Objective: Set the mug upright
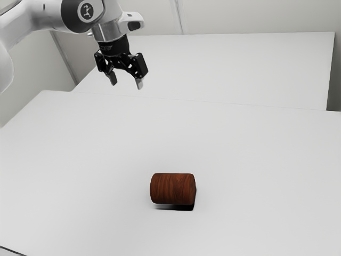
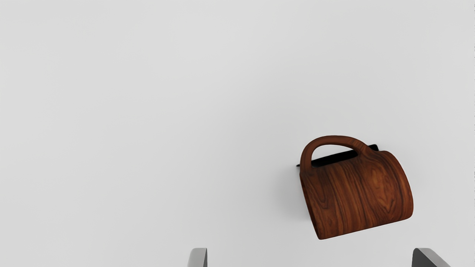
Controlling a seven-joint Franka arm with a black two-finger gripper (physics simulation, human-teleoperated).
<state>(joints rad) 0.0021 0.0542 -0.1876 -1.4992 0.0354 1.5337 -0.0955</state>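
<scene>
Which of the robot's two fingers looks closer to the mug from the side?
The pale-tipped finger, on the exterior view's right, looks closer to the mug. The other finger is darker and farther left.

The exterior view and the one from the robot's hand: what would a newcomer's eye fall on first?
Probably the dark wooden mug, tipped on its side on the pale table, its streaky grain and curved handle plain in the wrist view. Next, the white robot arm reaching in from the exterior view's upper left, its fingers open and away from the mug.
</scene>
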